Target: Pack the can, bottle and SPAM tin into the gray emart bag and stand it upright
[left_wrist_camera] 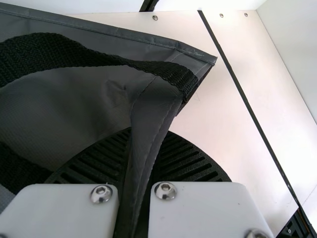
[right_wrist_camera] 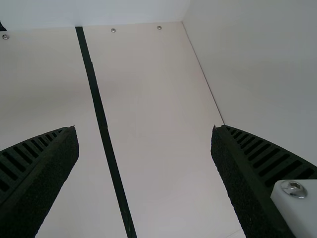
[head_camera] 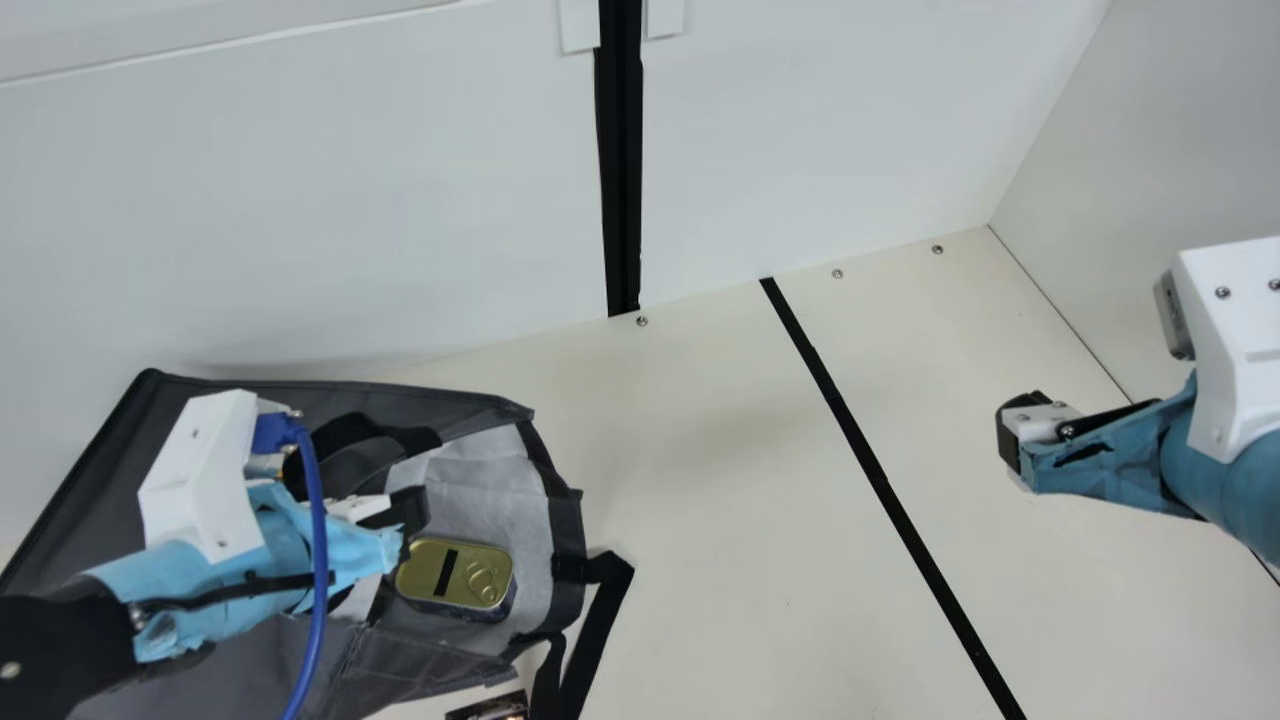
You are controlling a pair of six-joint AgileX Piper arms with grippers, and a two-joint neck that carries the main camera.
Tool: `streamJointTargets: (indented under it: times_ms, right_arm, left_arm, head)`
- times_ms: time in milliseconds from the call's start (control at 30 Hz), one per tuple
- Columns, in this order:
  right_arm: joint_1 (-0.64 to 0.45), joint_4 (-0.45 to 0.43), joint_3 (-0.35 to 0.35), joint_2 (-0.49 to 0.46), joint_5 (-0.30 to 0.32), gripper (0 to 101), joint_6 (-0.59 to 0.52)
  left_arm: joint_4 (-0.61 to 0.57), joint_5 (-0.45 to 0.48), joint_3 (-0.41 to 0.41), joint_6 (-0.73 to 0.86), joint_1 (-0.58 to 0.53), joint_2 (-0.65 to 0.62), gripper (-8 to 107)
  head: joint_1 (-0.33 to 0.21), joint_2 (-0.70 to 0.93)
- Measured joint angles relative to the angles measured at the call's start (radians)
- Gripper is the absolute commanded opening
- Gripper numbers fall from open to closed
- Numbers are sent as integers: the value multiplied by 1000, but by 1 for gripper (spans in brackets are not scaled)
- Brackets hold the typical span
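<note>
L gripper (head_camera: pixel 408 512) is over the gray emart bag (head_camera: pixel 270 650), closed on a fold of its dark fabric (left_wrist_camera: pixel 148 141); R gripper (right_wrist_camera: pixel 143 133) is spread wide w/ nothing b/w its fingers, well apart from the bag above the table (right_wrist_camera: pixel 153 148). Bag is down on the table, not upright. SPAM tin (head_camera: pixel 462 577) rests on the pale inner lining (head_camera: pixel 500 460), near the mouth, gold face w/ pull ring showing. Prob step: L gripper lifting the edge to get the bag up, so job's maybe past halfway, but can't tell how the rest is packed. Main risk: tin sliding out of the mouth if the bag gets tugged or tipped toward that end, b/c it sits so close to the opening. Next: fold slipping out of the grip, since it's thin, slack cloth & the load would hang off one spot. One-sided pull could also twist the bag or fold it over the tin instead of standing it. Loose black strap (head_camera: pixel 597 620) by the mouth might snag or get trapped under the base & leave it leaning.
</note>
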Motion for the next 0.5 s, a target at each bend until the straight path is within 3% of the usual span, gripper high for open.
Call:
streamJointTargets:
  times_ms: [500]
  right_arm:
    - [55,33,-9,30,0,95,-29]
  left_arm:
    - [0,0,0,0,0,0,-8]
  head:
    - [0,0]
